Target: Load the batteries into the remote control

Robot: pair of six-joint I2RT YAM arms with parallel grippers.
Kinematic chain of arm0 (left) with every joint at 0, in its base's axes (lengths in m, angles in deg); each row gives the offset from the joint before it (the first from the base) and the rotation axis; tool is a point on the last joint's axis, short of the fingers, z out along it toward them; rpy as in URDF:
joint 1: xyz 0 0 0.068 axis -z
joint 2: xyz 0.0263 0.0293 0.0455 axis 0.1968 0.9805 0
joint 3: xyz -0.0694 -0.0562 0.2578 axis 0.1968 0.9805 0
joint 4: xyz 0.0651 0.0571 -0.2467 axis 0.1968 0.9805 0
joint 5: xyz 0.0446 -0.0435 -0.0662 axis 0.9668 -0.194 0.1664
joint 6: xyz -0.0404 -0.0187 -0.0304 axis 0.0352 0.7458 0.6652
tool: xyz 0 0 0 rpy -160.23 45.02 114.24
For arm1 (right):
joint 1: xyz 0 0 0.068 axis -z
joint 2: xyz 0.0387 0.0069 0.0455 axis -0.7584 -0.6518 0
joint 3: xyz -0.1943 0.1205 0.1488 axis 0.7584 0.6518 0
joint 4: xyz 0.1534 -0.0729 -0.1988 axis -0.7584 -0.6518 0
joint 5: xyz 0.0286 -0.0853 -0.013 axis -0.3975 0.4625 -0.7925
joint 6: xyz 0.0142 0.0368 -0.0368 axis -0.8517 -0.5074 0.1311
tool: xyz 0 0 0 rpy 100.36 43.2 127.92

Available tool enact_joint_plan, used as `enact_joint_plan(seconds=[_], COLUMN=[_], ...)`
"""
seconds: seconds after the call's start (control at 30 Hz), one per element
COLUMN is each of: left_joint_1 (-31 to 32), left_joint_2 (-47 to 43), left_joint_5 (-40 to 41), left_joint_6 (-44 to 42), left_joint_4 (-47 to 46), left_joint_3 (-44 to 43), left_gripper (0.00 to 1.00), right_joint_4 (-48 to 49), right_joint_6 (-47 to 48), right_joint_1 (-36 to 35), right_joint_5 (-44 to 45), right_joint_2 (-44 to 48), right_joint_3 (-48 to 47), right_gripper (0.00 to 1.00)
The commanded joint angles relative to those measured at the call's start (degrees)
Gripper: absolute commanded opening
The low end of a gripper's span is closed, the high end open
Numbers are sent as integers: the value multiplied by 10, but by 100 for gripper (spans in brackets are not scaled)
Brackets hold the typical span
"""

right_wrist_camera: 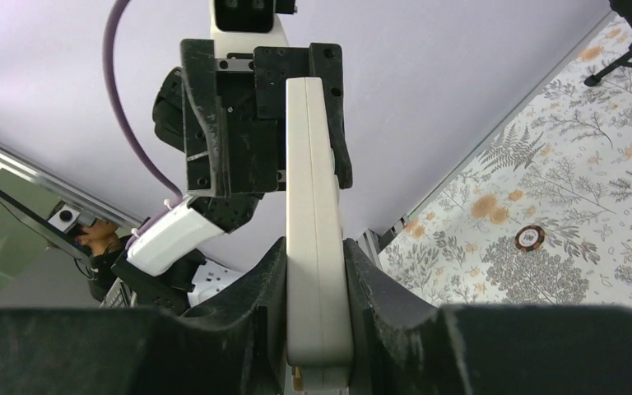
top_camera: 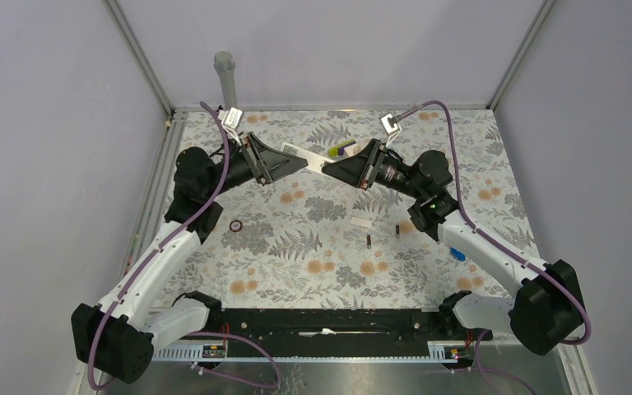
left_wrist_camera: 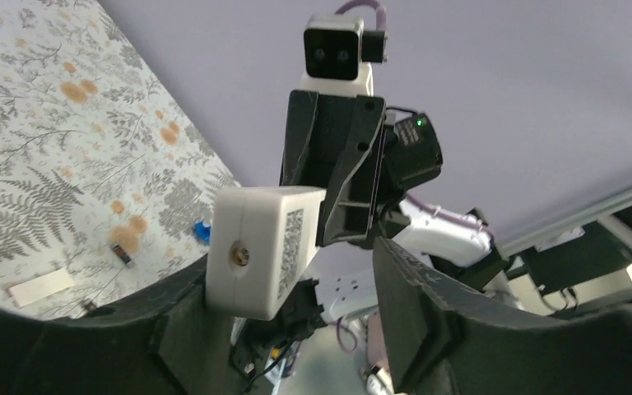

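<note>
1. Nothing is loaded yet. Both batteries lie on the table, well apart from the remote control, which is held up near the far edge.
2. The right gripper is clamped on the remote control. The left gripper has its jaws apart, with the remote's end against one finger.
3. Only the top view shows both batteries — the right wrist view shows the clamp itself.

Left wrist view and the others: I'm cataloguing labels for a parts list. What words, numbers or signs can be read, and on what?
No word, brand or number can be read in any view.
remote control: a square speckled code patch on its side, like a QR code, too blurred to decode, with no letters beside it.
Top view: everything is too small to read.
</note>
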Motion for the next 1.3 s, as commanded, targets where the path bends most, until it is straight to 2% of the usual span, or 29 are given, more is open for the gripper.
enact_joint_plan(seconds=[0.0,0.17,0.47,0.6,0.67,0.7,0.73,0.8,0.83,0.87,0.97,1.1,1.27], left_joint_1=[25,27,48,51,52,51,51,49,46,42,17,-29,-53], left_joint_2=[-19,-15,6,15,15,15,15,11,8,4,-4,-9,-30], left_joint_5=[79,97,152,148,149,149,148,148,146,138,97,33,46], left_joint_6=[38,39,89,90,84,78,64,26,-1,-33,-111,-146,-200], left_joint_4=[-75,-78,-166,-172,-167,-162,-154,-120,-102,-83,-30,-10,43], left_joint_3=[4,10,31,30,30,28,27,19,14,9,-2,-1,4], left_gripper=[56,50,48,34,22,13,3,0,0,0,0,0,0], right_joint_4=[62,62,78,61,55,50,39,-2,-38,-75,-199,-318,-502], right_joint_6=[-33,-39,-79,-73,-71,-68,-63,-31,-2,29,120,192,263], right_joint_1=[-11,-12,-12,-12,-12,-12,-12,-10,-8,-4,14,50,61], right_joint_5=[55,51,57,52,48,42,35,30,31,36,74,122,253], right_joint_2=[-7,-9,-27,-32,-33,-34,-34,-23,-12,1,40,83,83], right_joint_3=[-8,-4,-2,-11,-13,-16,-20,-27,-31,-35,-55,-65,-84], right_gripper=[15,15,15,15,15,18,29,68,84,91,96,94,87])
